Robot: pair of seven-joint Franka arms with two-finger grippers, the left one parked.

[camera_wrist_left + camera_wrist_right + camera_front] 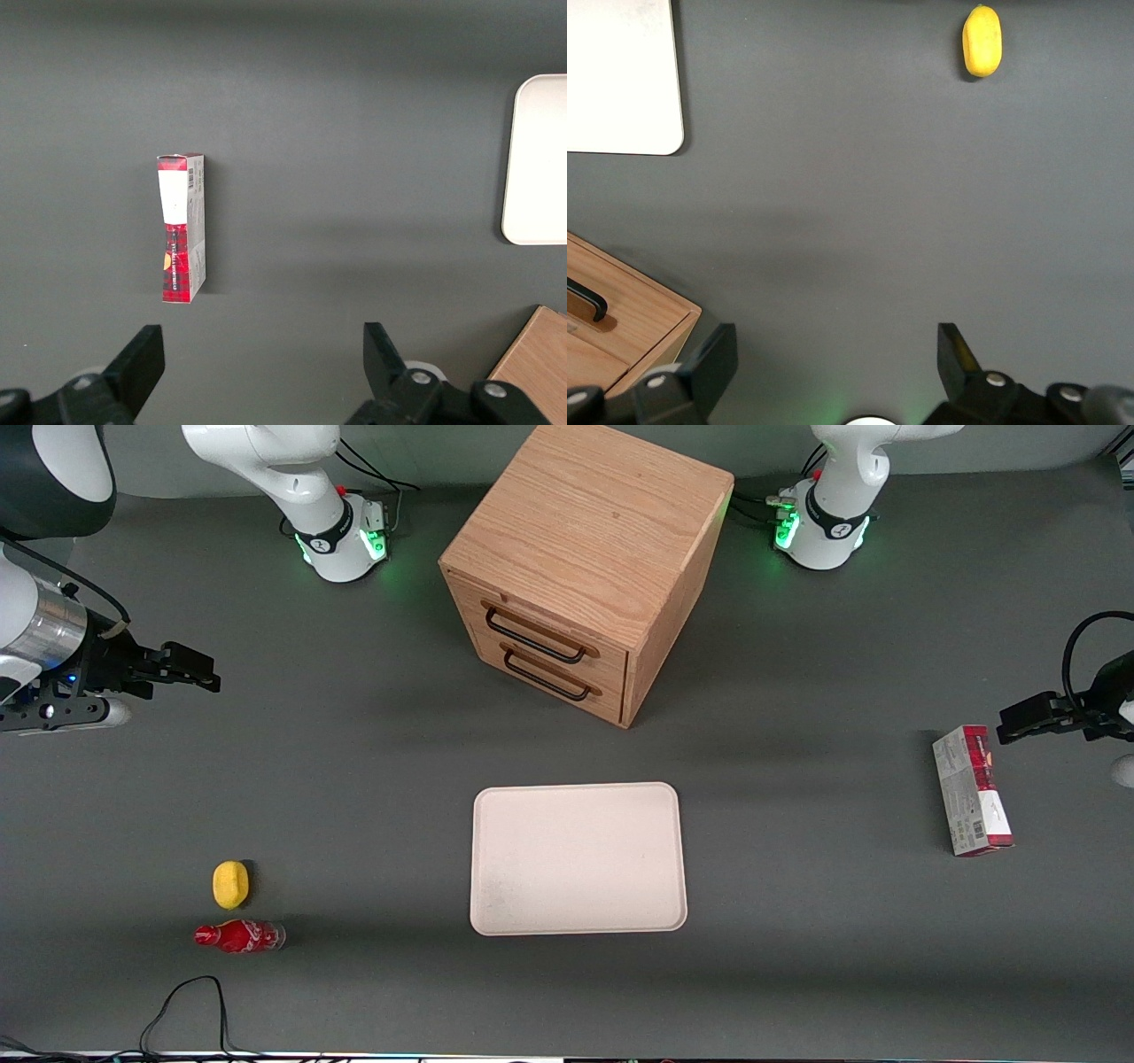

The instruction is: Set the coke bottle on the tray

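Observation:
The coke bottle [239, 936] lies on its side near the front edge of the table at the working arm's end, a small red bottle with a red cap. The cream-white tray [578, 858] lies flat at the table's middle, nearer the front camera than the cabinet; a corner of the tray [622, 80] shows in the right wrist view. My gripper [190, 669] hangs open and empty above the table, well apart from the bottle and farther from the front camera than it. In the right wrist view the gripper [833, 359] has only bare table between its fingers; the bottle is out of that view.
A yellow lemon-like lump [230, 884] [982, 41] sits beside the bottle, slightly farther from the front camera. A wooden drawer cabinet [585, 567] [620, 319] stands at the back middle. A red and white carton [972, 790] [182, 227] lies toward the parked arm's end. A black cable [190, 1005] loops near the front edge.

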